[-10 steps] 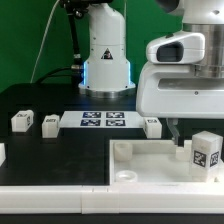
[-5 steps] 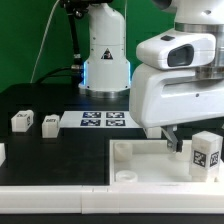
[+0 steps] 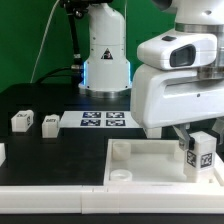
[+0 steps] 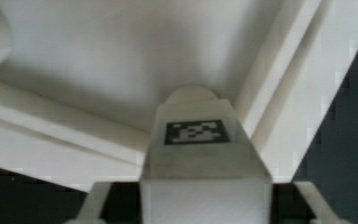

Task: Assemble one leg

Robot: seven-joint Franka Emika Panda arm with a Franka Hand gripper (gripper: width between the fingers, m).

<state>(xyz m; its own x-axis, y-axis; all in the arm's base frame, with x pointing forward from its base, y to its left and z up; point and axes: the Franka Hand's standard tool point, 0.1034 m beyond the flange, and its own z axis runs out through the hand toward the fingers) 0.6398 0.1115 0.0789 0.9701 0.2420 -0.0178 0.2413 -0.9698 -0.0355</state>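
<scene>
Tool (image 3: 199,150): closed on the leg (image 3: 202,151), holding it upright in the tray's corner at the exterior view's right.
Tray (image 3: 150,153): large white piece on the tabletop (image 3: 40,100); the mount should be in that corner.
Leg: tagged face shows (wrist view too).
Advice: keep it plumb, then twist without side push.

I see the gripper (image 3: 196,140) low over the white tray (image 3: 150,160), its fingers (image 3: 184,136) closed on the leg (image 3: 201,150) at the exterior view's right. Two more legs (image 3: 22,120) (image 3: 49,124) lie on the black table (image 3: 50,145) beside the marker board (image 3: 103,121).
</scene>
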